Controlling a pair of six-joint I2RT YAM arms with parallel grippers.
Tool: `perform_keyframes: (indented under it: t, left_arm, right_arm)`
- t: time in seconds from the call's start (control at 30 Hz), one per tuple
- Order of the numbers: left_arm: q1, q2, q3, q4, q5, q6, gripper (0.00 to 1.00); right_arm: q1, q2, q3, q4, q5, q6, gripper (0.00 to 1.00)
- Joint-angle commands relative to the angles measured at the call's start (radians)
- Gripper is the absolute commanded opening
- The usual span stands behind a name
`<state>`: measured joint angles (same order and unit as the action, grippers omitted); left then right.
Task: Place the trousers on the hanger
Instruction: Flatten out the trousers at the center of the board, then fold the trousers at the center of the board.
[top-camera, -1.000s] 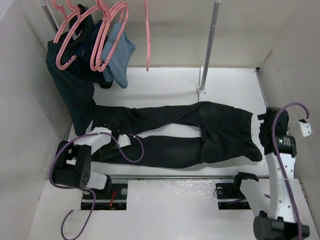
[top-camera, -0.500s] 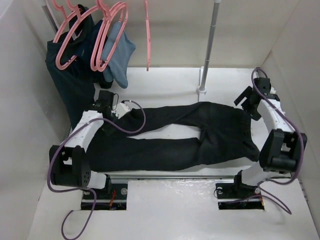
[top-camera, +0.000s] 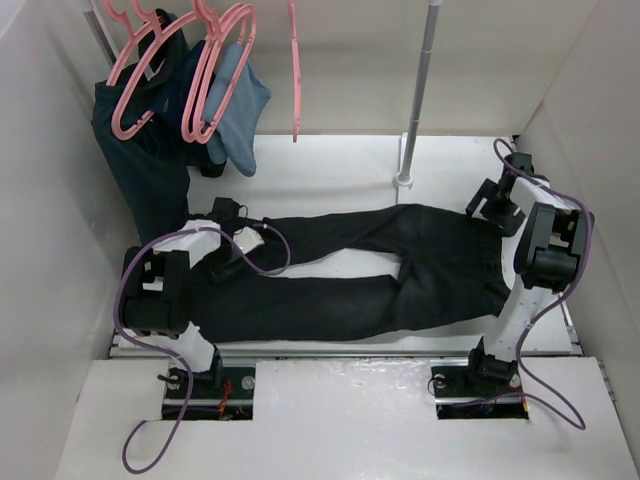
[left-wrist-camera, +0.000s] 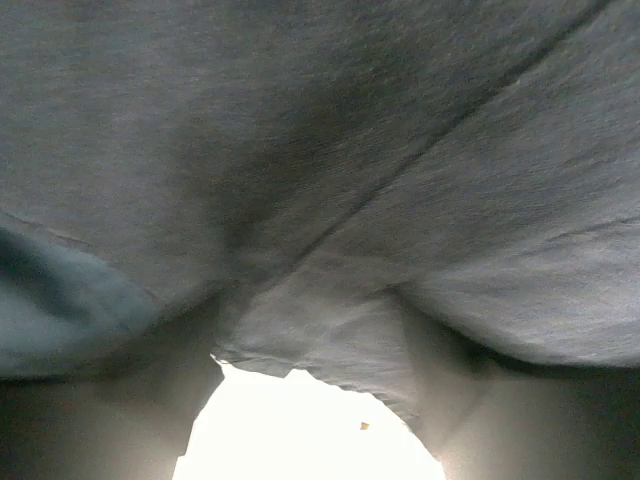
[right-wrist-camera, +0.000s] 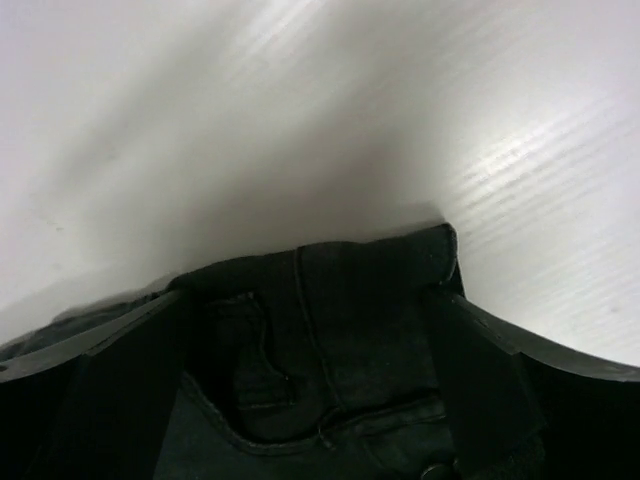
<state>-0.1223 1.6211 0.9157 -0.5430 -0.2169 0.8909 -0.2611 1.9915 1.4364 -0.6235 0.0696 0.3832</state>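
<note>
The black trousers (top-camera: 440, 265) lie flat across the table, waist to the right and legs to the left. My left gripper (top-camera: 225, 250) is down on the cuff end of the far leg. In the left wrist view the fabric (left-wrist-camera: 350, 150) fills the frame and sags between the spread fingers (left-wrist-camera: 140, 410). My right gripper (top-camera: 490, 205) is at the far corner of the waistband. In the right wrist view its fingers (right-wrist-camera: 110, 390) stand wide apart around the waistband (right-wrist-camera: 330, 330). Several pink hangers (top-camera: 215, 70) hang at the back left, and one (top-camera: 295, 70) hangs alone.
A dark teal-navy garment (top-camera: 140, 170) and a light blue garment (top-camera: 240, 110) hang at the back left. A grey upright pole (top-camera: 418, 90) stands on the table behind the trousers. White walls close in both sides. A metal rail (top-camera: 340, 352) runs along the table's near edge.
My left gripper moved from the near leg up and back, then down onto the far leg's cuff. My right arm swung from the right edge to the waistband's far corner.
</note>
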Motion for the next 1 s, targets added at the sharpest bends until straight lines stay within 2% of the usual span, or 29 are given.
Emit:
perform_keyframes:
  t: [0.0,0.03,0.07,0.1,0.13,0.17,0.2,0.37,0.43,0.53,0.6,0.73,0.83,0.97]
  left_arm:
    - [0.016,0.023,-0.049,0.015,-0.024,0.019,0.39]
    - [0.016,0.023,-0.049,0.015,-0.024,0.019,0.25]
    - [0.016,0.032,-0.034,0.015,-0.024,0.000,0.10]
    - [0.016,0.033,-0.003,0.015,-0.024,-0.015,0.00]
    - [0.016,0.033,0.018,0.002,-0.024,-0.026,0.00]
    - [0.026,0.022,0.040,-0.009,-0.024,-0.026,0.00]
    - [0.026,0.013,0.085,-0.009,-0.042,-0.035,0.00]
    - [0.055,-0.046,0.265,-0.043,-0.099,-0.026,0.00]
    - [0.064,-0.046,0.317,-0.063,-0.108,-0.014,0.00]
    - [0.089,-0.046,0.377,-0.101,-0.124,-0.003,0.00]
    - [0.101,-0.021,0.377,-0.141,-0.113,-0.003,0.00]
    - [0.092,0.051,0.333,-0.239,-0.044,-0.023,0.07]
    - [0.092,0.094,0.301,-0.230,0.007,-0.085,0.13]
    - [0.082,0.122,0.310,-0.167,0.054,-0.155,0.13]
  right_arm:
    - [0.002,0.003,0.041,-0.015,-0.059,-0.030,0.98]
    - [0.002,0.013,0.032,-0.001,-0.059,-0.030,0.90]
    - [0.002,0.013,0.032,-0.001,-0.050,-0.030,0.78]
    - [0.002,0.013,0.032,-0.001,-0.028,-0.030,0.61]
    - [-0.009,0.023,0.044,-0.001,-0.011,-0.039,0.42]
    - [-0.009,0.023,0.044,-0.001,0.010,-0.040,0.08]
    - [-0.009,0.010,0.058,-0.011,0.051,-0.040,0.00]
    - [-0.018,-0.100,0.111,-0.012,0.163,-0.078,0.00]
    - [-0.018,-0.192,0.111,0.019,0.193,-0.089,0.00]
    - [-0.044,-0.334,0.049,0.119,0.193,-0.089,0.00]
    - [-0.053,-0.416,-0.022,0.209,0.135,-0.112,0.00]
    - [-0.053,-0.419,-0.053,0.222,0.041,-0.133,0.00]
    - [-0.053,-0.390,-0.053,0.191,0.041,-0.142,0.00]
    - [-0.053,-0.369,-0.053,0.191,0.041,-0.152,0.00]
